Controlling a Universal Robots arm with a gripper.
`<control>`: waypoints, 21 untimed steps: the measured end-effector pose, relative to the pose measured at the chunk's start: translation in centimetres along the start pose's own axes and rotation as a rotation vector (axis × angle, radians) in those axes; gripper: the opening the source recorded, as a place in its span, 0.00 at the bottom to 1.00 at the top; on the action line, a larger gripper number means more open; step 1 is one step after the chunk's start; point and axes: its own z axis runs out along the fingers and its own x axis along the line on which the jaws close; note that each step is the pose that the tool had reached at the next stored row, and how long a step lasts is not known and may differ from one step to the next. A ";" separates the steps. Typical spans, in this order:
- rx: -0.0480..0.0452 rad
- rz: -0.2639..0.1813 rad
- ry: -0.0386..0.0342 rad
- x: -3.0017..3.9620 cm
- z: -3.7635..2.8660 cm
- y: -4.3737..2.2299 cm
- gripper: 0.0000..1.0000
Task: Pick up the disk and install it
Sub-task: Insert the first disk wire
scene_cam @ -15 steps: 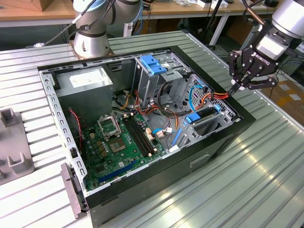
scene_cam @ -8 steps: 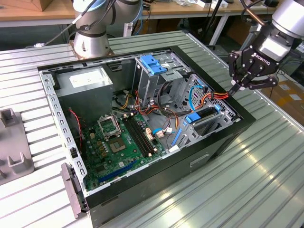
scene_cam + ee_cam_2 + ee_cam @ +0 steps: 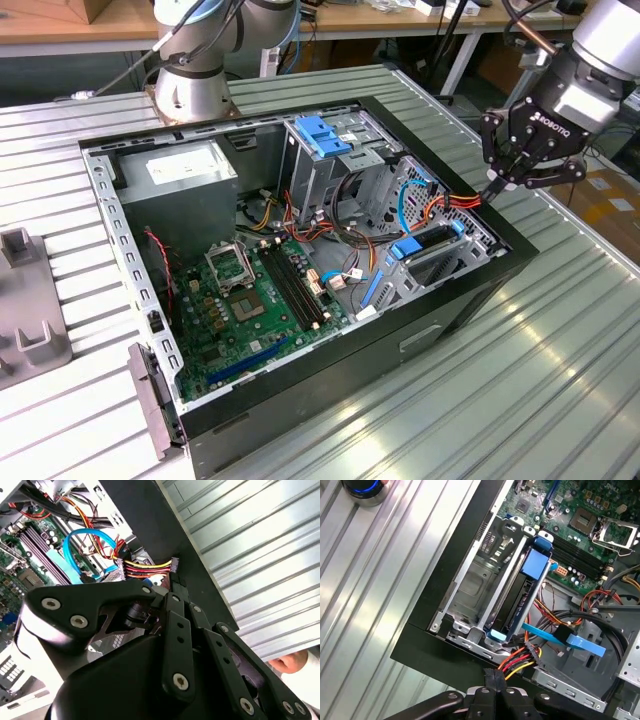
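Observation:
The disk (image 3: 432, 240) sits on edge in the low drive cage at the case's front corner, a dark slab between bright blue carrier rails; the first wrist view shows the disk (image 3: 519, 605) with a blue tab at one end. My gripper (image 3: 495, 190) hovers just above the case wall beside that cage. It is shut on a black connector (image 3: 174, 565) of the red, yellow and orange power cable (image 3: 517, 661), which leads back into the case. In both wrist views the gripper (image 3: 176, 587) (image 3: 492, 677) pinches the connector right over the black case rim.
The open computer case (image 3: 470, 290) lies on a ribbed metal table (image 3: 560, 380). Inside are the motherboard (image 3: 250, 290), a power supply (image 3: 180, 170) and a tall drive bay (image 3: 325, 135) with a blue bracket. The arm's base (image 3: 190, 90) stands behind. A person's sleeve (image 3: 302, 672) is nearby.

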 end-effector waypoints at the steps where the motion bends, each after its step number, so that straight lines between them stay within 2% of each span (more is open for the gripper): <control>1: -0.0006 -0.007 0.0002 0.00 0.00 0.00 0.10; 4: -0.0046 -0.057 0.0016 0.00 0.00 0.00 0.10; 21: -0.0195 -0.243 0.0069 0.00 0.00 0.00 0.10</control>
